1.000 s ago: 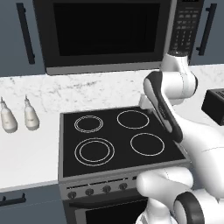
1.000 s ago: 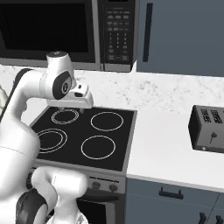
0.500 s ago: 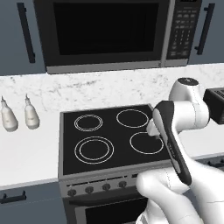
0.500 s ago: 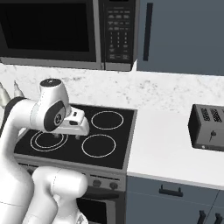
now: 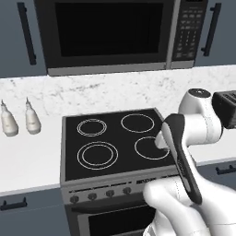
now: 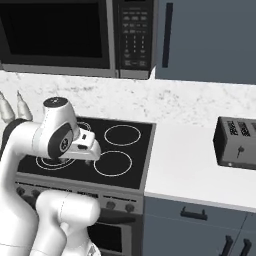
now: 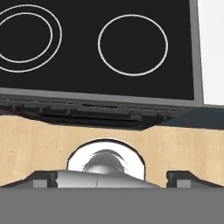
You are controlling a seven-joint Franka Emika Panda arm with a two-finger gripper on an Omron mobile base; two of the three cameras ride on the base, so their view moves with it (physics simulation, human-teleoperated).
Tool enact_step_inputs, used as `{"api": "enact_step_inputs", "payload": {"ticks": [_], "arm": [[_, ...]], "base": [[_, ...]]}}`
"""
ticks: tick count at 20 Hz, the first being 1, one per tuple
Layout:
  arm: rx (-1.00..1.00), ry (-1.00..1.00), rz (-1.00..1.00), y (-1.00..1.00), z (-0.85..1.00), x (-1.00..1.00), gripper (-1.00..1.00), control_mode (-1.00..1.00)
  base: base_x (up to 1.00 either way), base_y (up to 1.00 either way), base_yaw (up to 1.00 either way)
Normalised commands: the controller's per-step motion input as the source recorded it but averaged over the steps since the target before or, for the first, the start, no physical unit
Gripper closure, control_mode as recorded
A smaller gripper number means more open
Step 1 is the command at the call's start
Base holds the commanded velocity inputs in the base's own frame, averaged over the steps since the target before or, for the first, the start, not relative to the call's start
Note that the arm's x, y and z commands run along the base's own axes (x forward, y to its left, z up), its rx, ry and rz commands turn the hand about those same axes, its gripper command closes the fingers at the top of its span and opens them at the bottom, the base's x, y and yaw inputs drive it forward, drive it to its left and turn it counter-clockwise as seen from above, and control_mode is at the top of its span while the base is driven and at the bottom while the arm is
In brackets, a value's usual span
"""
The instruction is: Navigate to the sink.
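The sink is out of view. In front of me is the flat black stovetop [image 5: 117, 140] with white ring burners, also seen as the stovetop [image 6: 107, 150] and stovetop [image 7: 109, 43]. My arm is folded low over the stove's front right part. In the hand view my gripper [image 7: 113, 178] looks down past the stove's front edge at the wooden floor [image 7: 183, 144]. Its fingertips [image 7: 43, 177] stand wide apart with nothing between them, so it is open.
A microwave [image 5: 115, 34] hangs above the stove. Two white bottles [image 5: 20, 122] stand on the white counter [image 5: 27, 161] to the left. A dark toaster [image 6: 237, 142] sits on the counter [image 6: 190, 175] to the right. Dark grey cabinets [image 6: 210, 40] line the wall.
The arm has folded down from near the microwave to low over the stove's front. The counter, stove and toaster have barely shifted in the base views.
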Motion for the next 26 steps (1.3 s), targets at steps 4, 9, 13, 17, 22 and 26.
{"api": "enact_step_inputs", "payload": {"ticks": [4, 9, 13, 17, 22, 26], "arm": [[0.00, 0.00, 0.00, 0.00, 0.00, 0.00, -1.00, 1.00], [0.00, 0.00, 0.00, 0.00, 0.00, 0.00, -1.00, 1.00], [0.00, 0.00, 0.00, 0.00, 0.00, 0.00, -1.00, 1.00], [0.00, 0.00, 0.00, 0.00, 0.00, 0.00, -1.00, 1.00], [0.00, 0.00, 0.00, 0.00, 0.00, 0.00, -1.00, 1.00], [0.00, 0.00, 0.00, 0.00, 0.00, 0.00, -1.00, 1.00]], "base": [[-0.21, -0.44, -0.53], [0.00, -0.16, -0.76], [0.09, 0.00, -0.82], [0.03, -0.05, -0.79], [-0.33, -0.19, -0.68], [-0.38, -0.28, -0.64]]}}
